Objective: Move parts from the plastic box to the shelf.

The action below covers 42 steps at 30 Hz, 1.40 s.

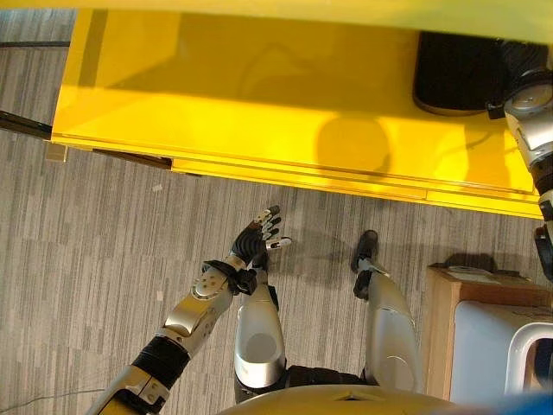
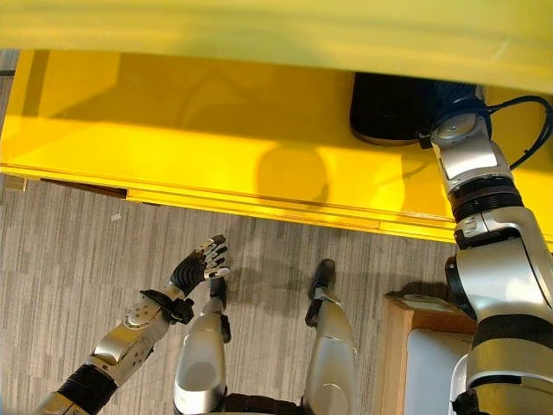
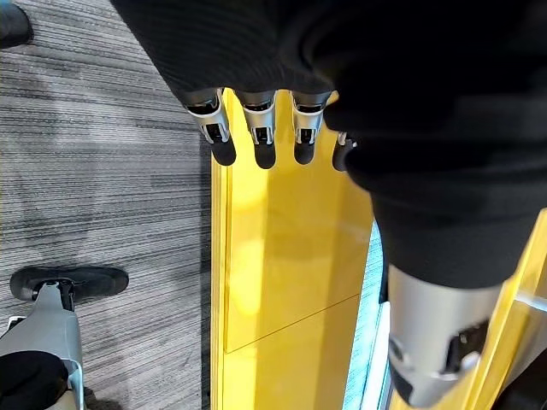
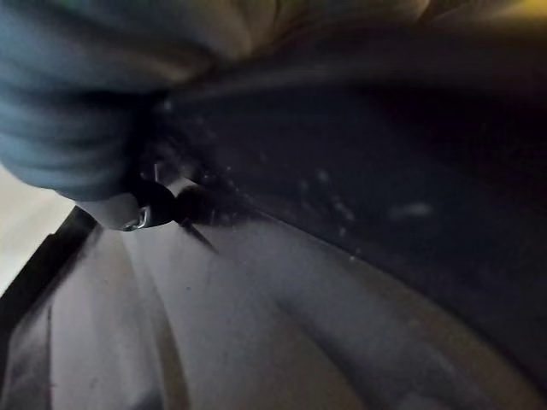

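Nearest the robot, at lower right, one pale plastic box (image 1: 497,354) sits on a wooden stand (image 1: 442,311); its contents can't be made out. Just left of centre, one left hand (image 1: 259,235) hangs over the grey striped carpet (image 1: 95,259), fingers (image 3: 256,137) straight and loosely spread, holding nothing, short of the shelf edge. Farther out, one yellow shelf (image 1: 216,112) runs across the view, glossy, with a raised front lip. One dark part (image 2: 393,108) rests on it at far right: black, rounded edge, plain top, smooth curved surface up close. One right hand (image 2: 458,121) reaches in against that part; its fingers are hidden, so can't tell whether it grips or lies flat.
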Tool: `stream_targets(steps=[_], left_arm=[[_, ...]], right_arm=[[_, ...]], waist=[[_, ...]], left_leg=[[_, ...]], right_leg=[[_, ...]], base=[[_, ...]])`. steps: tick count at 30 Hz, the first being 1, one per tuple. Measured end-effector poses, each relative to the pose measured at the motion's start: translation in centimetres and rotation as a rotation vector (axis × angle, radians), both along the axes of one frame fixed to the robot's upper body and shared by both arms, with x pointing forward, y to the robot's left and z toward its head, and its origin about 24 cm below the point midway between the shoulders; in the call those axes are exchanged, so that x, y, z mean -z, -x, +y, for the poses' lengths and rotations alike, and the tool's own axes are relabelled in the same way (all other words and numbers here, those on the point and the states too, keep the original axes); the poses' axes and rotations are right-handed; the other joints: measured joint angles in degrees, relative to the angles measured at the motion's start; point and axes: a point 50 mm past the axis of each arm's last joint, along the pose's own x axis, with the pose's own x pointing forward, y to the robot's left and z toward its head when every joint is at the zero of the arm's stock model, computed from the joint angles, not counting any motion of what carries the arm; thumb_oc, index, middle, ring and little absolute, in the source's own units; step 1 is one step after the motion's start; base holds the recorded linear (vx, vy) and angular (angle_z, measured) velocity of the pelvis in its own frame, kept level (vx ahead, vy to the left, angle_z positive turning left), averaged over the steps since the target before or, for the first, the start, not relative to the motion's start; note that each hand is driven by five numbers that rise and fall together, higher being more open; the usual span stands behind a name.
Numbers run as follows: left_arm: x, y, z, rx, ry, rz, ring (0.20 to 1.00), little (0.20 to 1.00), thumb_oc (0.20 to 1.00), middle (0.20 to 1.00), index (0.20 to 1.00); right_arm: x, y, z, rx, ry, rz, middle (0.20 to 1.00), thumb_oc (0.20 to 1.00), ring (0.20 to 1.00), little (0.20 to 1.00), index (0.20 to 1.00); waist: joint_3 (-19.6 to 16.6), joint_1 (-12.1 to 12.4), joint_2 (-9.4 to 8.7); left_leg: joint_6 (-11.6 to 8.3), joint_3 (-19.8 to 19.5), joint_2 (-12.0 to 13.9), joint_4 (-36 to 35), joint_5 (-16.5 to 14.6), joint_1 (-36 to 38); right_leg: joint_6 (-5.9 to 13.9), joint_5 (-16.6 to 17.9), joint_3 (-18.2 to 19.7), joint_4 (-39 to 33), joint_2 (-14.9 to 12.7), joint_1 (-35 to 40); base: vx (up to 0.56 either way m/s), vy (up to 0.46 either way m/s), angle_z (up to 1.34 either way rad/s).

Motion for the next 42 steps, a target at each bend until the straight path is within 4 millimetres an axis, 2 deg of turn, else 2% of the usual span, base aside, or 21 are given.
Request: stream_targets(steps=[6,14,15,16,17,30,36,42], left_arm=[[0.0,0.0,0.2,-0.003,-0.007,-0.003,1.000,1.000,1.000,1.000,1.000],[-0.2,-0.2,0.5,-0.016,-0.007,-0.011,1.000,1.000,1.000,1.000,1.000],[-0.3,-0.2,0.6,-0.019,-0.007,-0.013,1.000,1.000,1.000,1.000,1.000],[-0.3,-0.2,0.6,-0.020,-0.007,-0.013,1.000,1.000,1.000,1.000,1.000],[-0.3,-0.2,0.6,-0.020,-0.007,-0.013,1.000,1.000,1.000,1.000,1.000],[-0.2,-0.1,0.5,0.001,-0.009,-0.015,1.000,1.000,1.000,1.000,1.000],[-0.2,-0.1,0.5,0.008,-0.008,-0.014,1.000,1.000,1.000,1.000,1.000],[-0.3,-0.1,0.5,0.005,-0.007,-0.017,1.000,1.000,1.000,1.000,1.000]], right_arm=[[0.0,0.0,0.0,0.002,-0.039,-0.006,0.200,0.200,0.200,0.200,0.200],[-0.5,0.0,0.1,0.005,0.013,0.007,0.200,0.200,0.200,0.200,0.200],[-0.6,0.0,0.2,0.009,0.026,0.006,0.310,0.310,0.310,0.310,0.310],[-0.7,0.0,0.2,0.013,0.036,0.008,0.507,0.507,0.507,0.507,0.507],[-0.8,0.0,0.1,0.017,0.040,0.007,1.000,1.000,1.000,1.000,1.000],[-1.1,0.1,-0.2,0.086,0.209,0.034,1.000,1.000,1.000,1.000,1.000],[-1.3,0.1,-0.1,0.092,0.219,0.028,1.000,1.000,1.000,1.000,1.000],[-1.5,0.5,-0.6,0.188,0.230,-0.046,1.000,1.000,1.000,1.000,1.000]], waist=[[0.05,-0.23,-0.21],[0.03,-0.19,-0.19],[0.03,-0.14,-0.19],[0.02,-0.10,-0.19],[0.02,-0.04,-0.19],[-0.11,0.45,-0.18],[-0.12,0.47,-0.16],[-0.15,0.22,-0.11]], left_leg=[[0.24,-0.06,0.37,0.83,-0.15,-0.96],[0.23,0.00,0.24,0.82,-0.15,-1.08],[0.22,0.03,0.23,0.83,-0.15,-1.14],[0.22,0.03,0.23,0.83,-0.15,-1.21],[0.22,0.04,0.22,0.86,-0.15,-1.31],[0.14,-0.07,0.21,1.71,-0.10,-2.37],[-0.01,-0.14,0.24,2.00,0.00,-2.63],[-0.01,-0.08,0.12,2.04,-0.01,-2.61]], right_leg=[[-0.08,-0.90,0.34,1.66,0.07,-1.41],[-0.22,-0.81,0.65,1.85,0.00,-1.87],[-0.25,-0.79,0.69,1.94,-0.01,-2.00],[-0.26,-0.78,0.72,2.04,-0.02,-2.12],[-0.35,-0.73,0.75,2.19,-0.03,-2.29],[-0.22,-1.01,0.85,2.92,-0.19,-3.27],[-0.35,-0.96,0.92,3.21,-0.19,-3.59],[-0.65,-0.76,0.95,3.22,-0.26,-3.61]], base=[[0.00,0.007,0.00],[0.00,0.009,-0.01],[0.00,0.000,0.00],[0.00,0.000,0.00],[0.00,0.000,0.00],[0.00,0.000,0.00],[0.00,0.000,0.00],[-0.01,0.027,0.00]])
